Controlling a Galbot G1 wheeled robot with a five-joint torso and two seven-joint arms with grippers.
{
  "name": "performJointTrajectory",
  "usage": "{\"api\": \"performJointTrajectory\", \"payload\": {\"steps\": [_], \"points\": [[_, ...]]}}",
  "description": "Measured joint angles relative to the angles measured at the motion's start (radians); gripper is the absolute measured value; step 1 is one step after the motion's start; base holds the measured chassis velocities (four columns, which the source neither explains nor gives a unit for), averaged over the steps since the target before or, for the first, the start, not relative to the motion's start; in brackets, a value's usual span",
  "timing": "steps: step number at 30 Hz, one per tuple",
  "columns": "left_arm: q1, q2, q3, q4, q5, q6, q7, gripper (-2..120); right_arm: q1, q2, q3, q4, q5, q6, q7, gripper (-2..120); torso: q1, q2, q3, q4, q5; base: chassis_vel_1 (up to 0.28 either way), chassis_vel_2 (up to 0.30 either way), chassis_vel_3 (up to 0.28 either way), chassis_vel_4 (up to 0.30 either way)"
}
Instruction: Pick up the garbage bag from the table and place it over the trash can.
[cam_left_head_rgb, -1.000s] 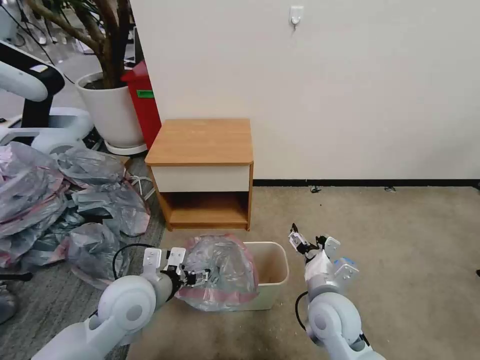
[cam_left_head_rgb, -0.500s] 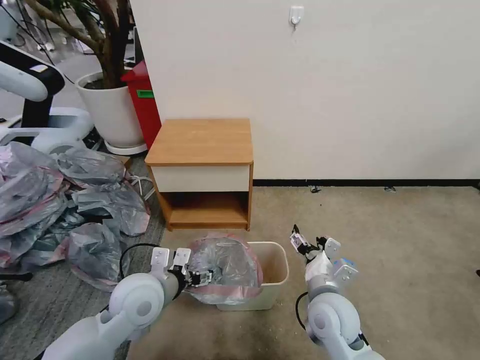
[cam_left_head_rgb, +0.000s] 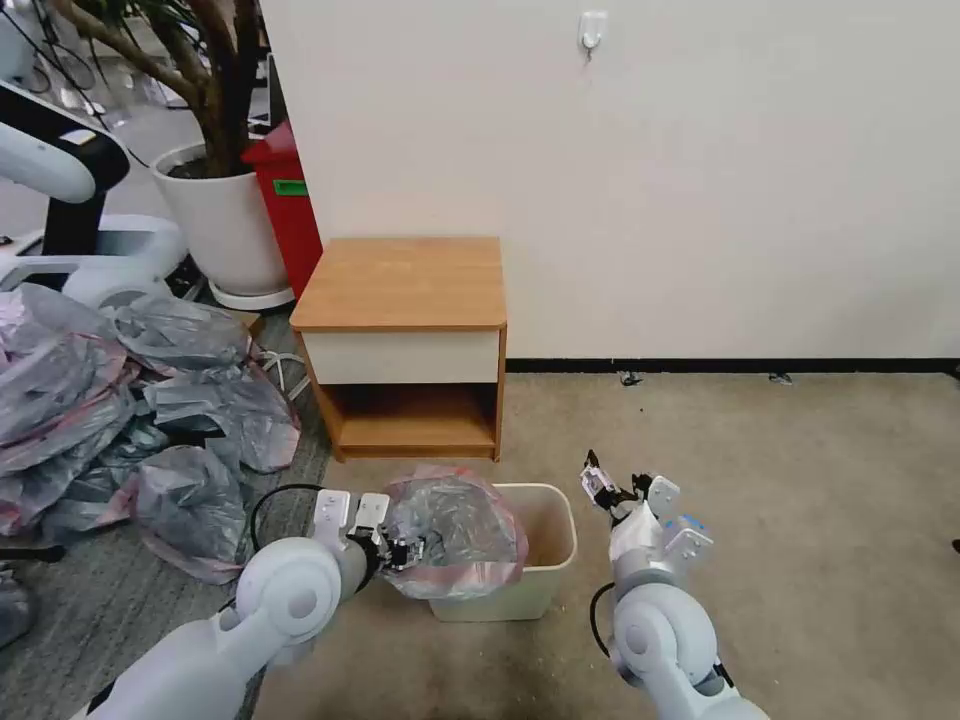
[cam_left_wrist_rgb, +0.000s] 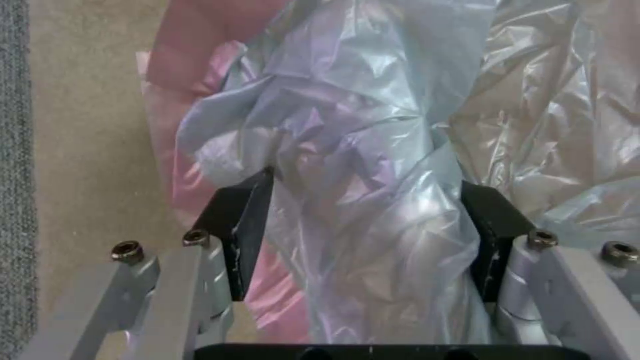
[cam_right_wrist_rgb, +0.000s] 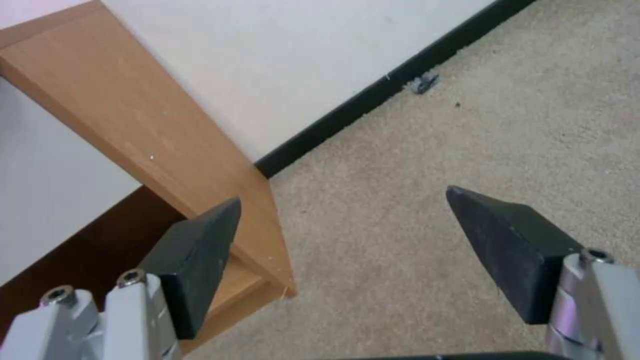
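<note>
Off to the left, beside the nightstand, lies a heap of grey bags (cam_left_head_rgb: 120, 400), apart from the work. Next to it the left gripper (cam_left_head_rgb: 408, 551) reaches in from the near left side of the trash can (cam_left_head_rgb: 548, 560); its fingers (cam_left_wrist_rgb: 243, 225) stand fairly wide, with a thick bunch of the garbage bag (cam_left_head_rgb: 455, 530) filling the space between them, so it seems to carry the film by that gathered fold rather than by a tight pinch. The bag is draped over the left half of the bin, its pink rim band hanging down the near wall, presumably held there so the mouth can be spread across the rim; the right half of the opening is not yet covered. Behind stands the table (cam_left_head_rgb: 405, 282), its top bare. At the right, the right gripper (cam_left_head_rgb: 612, 485) hovers just beside the bin's right edge, jaws wide apart and holding nothing, probably placed to take the free side of the bag.
</note>
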Motion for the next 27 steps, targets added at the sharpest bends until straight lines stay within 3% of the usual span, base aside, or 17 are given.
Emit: {"api": "performJointTrajectory", "payload": {"steps": [7, 16, 27], "points": [[-0.038, -0.014, 0.030, 0.024, -0.032, 0.000, -0.027, 59, 0.005, 0.001, 0.003, -0.011, -0.001, 0.004, -0.001, 82, 0.000, 0.000, 0.000, 0.0000, 0.0000, 0.000, 0.000, 0.000, 0.000], [-0.088, -0.033, 0.067, 0.055, -0.074, 0.000, -0.063, 36, 0.007, 0.001, 0.007, -0.023, -0.007, 0.010, -0.003, 81, 0.000, 0.000, 0.000, 0.0000, 0.0000, 0.000, 0.000, 0.000, 0.000], [-0.128, -0.049, 0.102, 0.080, -0.116, 0.000, -0.106, 28, 0.004, 0.001, 0.011, -0.024, -0.010, 0.013, -0.004, 81, 0.000, 0.000, 0.000, 0.0000, 0.0000, 0.000, 0.000, 0.000, 0.000]]}}
